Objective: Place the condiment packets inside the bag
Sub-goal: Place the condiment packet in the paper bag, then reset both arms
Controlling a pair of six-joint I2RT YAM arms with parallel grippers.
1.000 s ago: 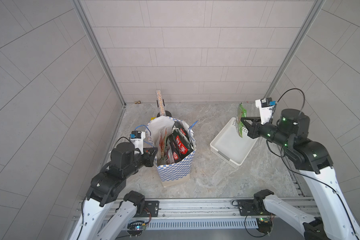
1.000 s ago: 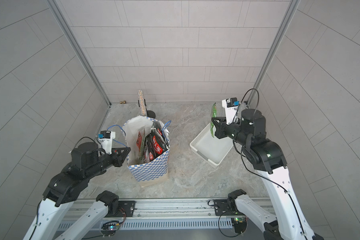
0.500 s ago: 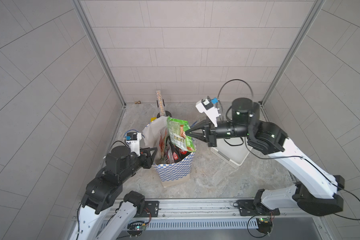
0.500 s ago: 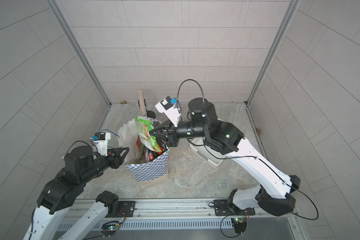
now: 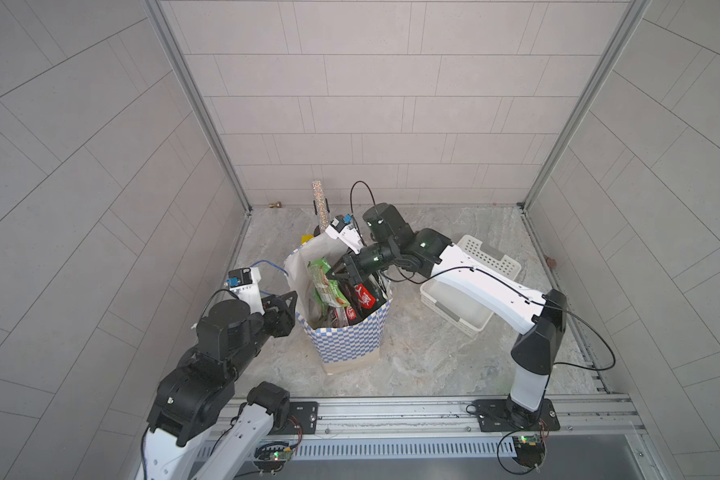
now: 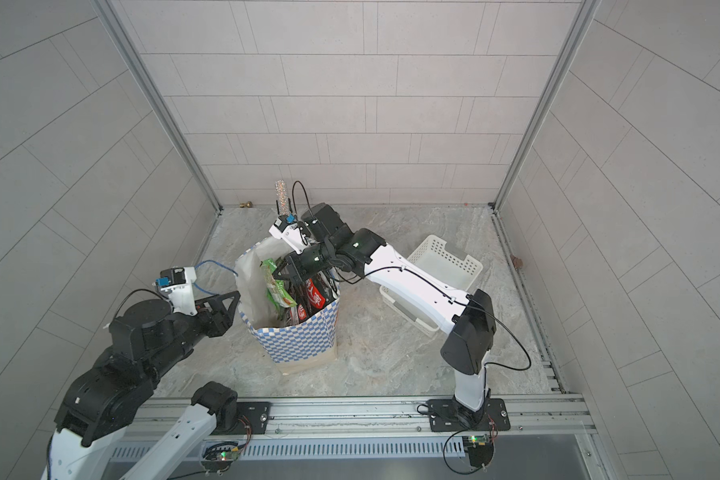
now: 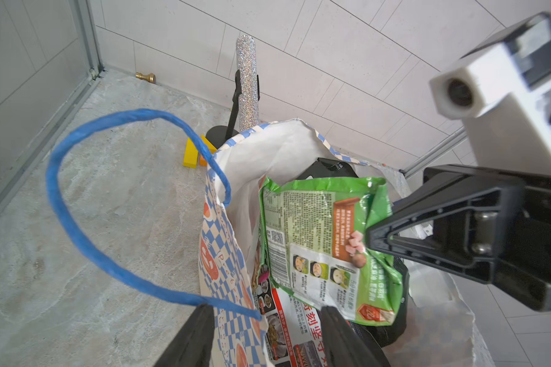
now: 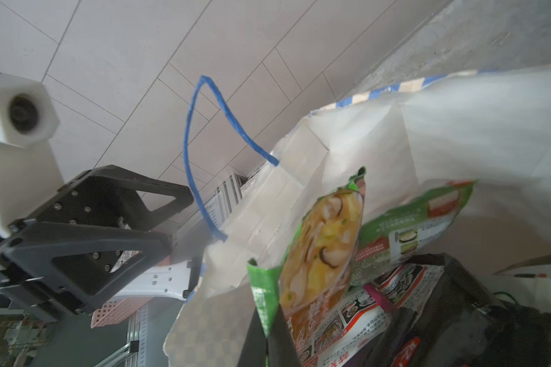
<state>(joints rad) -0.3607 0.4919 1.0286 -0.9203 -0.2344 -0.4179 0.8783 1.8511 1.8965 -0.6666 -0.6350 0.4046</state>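
A: Bag [image 5: 346, 340], blue-white check, contents?
B: Black packets [image 5: 360, 301] inside; green packet [image 5: 323, 286] upright in mouth, clamped by right gripper [image 5: 330, 276].
A: Left gripper [image 5: 292, 297]?
B: Jaws apart, bag rim btwn them, nr blue handle [image 7: 134, 113]. White basket [image 5: 489, 259] nr bag.

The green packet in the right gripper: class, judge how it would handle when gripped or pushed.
Probably floppy: the green packet is creased and buckles where the right gripper pinches it. Likely slippery, as its film looks glossy. Seemingly light: one pinched edge holds it over the bag.
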